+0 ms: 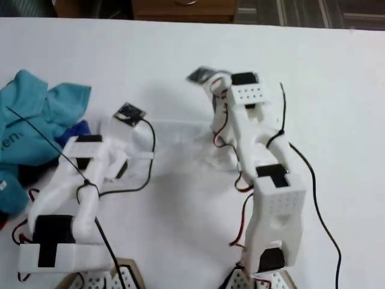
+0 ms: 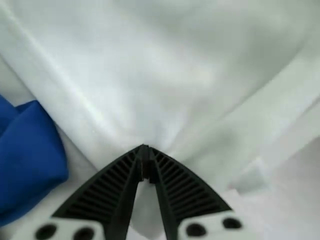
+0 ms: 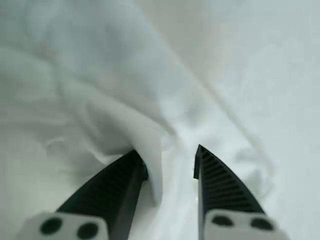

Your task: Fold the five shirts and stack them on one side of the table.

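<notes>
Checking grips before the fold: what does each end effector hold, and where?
The left end effector pinches a raised crease of the white shirt. The right end effector is open, holding nothing.

- Our left arm [image 1: 78, 180] and right arm [image 1: 264, 156] both wear white, blocky printed shells.
- Black motor blocks [image 1: 53, 229] sit in the white housings, well back from each gripper.
- On our right arm, flat panels [image 1: 280, 201] carry rows of small holes.
- Black cables [image 1: 153, 144] loop off both arms, and thin red wires [image 1: 222, 123] run along the right one, just behind its gripper.
- Our left gripper [image 2: 145, 150] and right gripper [image 3: 167, 150] have black, ribbed fingers [image 2: 175, 185] that taper to points.
- Behind the fingers, white mounts [image 2: 65, 230] show dark round screw holes.
</notes>
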`<state>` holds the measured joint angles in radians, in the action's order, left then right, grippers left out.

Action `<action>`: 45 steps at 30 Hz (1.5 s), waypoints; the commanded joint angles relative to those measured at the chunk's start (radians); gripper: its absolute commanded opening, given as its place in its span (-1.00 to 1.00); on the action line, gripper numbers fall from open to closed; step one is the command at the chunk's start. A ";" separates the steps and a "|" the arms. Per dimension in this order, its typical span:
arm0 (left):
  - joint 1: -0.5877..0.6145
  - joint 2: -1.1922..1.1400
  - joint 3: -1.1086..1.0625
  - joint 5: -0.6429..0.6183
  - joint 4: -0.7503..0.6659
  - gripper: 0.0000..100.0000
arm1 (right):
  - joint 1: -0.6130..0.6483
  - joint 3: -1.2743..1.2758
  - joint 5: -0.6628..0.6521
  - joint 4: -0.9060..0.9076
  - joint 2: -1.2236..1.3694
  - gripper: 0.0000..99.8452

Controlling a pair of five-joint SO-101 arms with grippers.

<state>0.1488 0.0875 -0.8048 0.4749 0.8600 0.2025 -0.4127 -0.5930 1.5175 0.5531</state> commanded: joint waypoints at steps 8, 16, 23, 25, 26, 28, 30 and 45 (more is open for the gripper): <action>-0.009 0.015 -0.002 -0.009 -0.018 -0.95 | -0.044 -0.331 0.104 0.252 -0.010 -0.74; -0.009 0.015 -0.002 -0.009 -0.018 -0.95 | -0.065 -0.158 0.100 0.252 -0.240 -0.96; -0.009 0.015 -0.001 -0.009 -0.018 -0.95 | 0.022 0.322 -0.031 0.214 -0.544 -0.96; -0.009 0.015 -0.001 -0.009 -0.018 -0.95 | 0.033 0.457 -0.041 0.128 -0.565 -0.96; -0.009 0.015 -0.001 -0.009 -0.018 -0.95 | 0.031 0.514 -0.041 0.064 -0.565 -0.96; -0.009 0.015 -0.001 -0.009 -0.018 -0.95 | 0.030 0.603 -0.041 -0.068 -0.550 -0.96; -0.009 0.015 -0.001 -0.009 -0.018 -0.95 | 0.031 0.654 -0.041 -0.177 -0.516 -0.96; -0.009 0.015 -0.001 -0.009 -0.018 -0.95 | 0.036 0.307 0.180 -0.291 -0.232 -0.96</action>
<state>0.1488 0.0875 -0.8048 0.4749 0.8600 0.2271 -0.0031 -0.4519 1.2229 0.3214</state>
